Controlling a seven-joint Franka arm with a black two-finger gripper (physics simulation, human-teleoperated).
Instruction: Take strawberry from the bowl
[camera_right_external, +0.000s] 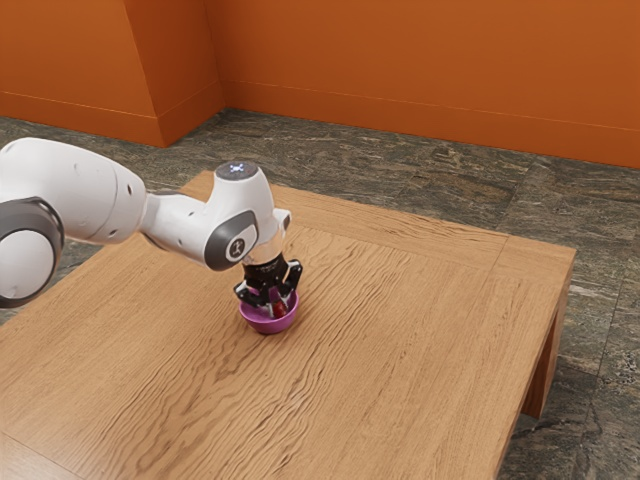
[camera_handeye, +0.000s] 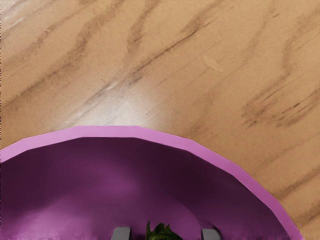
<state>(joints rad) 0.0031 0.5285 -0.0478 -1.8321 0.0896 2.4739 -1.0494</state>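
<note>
The claw (camera_right_external: 274, 309) reaches into the purple bowl (camera_right_external: 268, 326), fingers (camera_handeye: 121, 234) parted on either side of the strawberry (camera_right_external: 280, 311), with gaps beside its leafy cap (camera_handeye: 162, 233), gripping nothing. It is probably light, slightly soft, easily bruised; a gentle squeeze across its middle should suit.

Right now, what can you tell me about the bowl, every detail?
The bowl is round, purple-pink and smooth, perhaps plastic, with a paler, slightly faceted rim and a darker inside. It sits upright on the wooden table, beneath the end of the robot's arm, with a green-leaved red strawberry inside.
</note>
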